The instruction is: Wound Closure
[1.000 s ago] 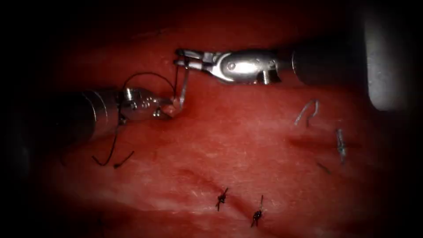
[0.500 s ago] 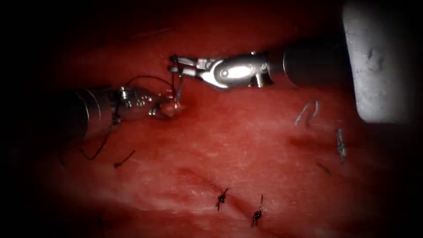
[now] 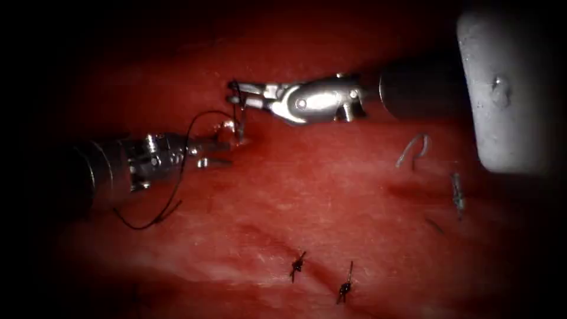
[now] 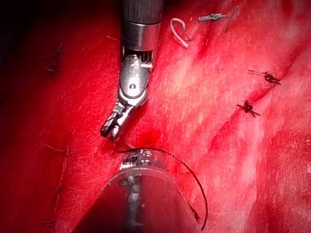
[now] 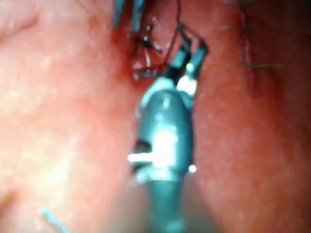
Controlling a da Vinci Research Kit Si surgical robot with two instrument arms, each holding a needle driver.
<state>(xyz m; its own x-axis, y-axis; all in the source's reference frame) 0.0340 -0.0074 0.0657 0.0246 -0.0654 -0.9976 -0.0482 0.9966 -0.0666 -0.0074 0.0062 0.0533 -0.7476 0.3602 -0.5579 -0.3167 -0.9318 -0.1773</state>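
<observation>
Right tool (image 3: 236, 94) level above the tissue (image 3: 331, 195), jaws slightly parted, thread looped over them; left tool (image 3: 221, 150) low, jaws parted, empty.

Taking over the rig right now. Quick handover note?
Left tool: open, holds nothing, beside the stitch site.
Right tool: slightly open, thread looped around its tips. The thread runs from its jaws down to the tissue; I cannot tell how deep anything sits there.
Thread: loops across the left tool's shaft.
Done: two knotted stitches on the cut.
Left: this stitch is not yet tied.
</observation>
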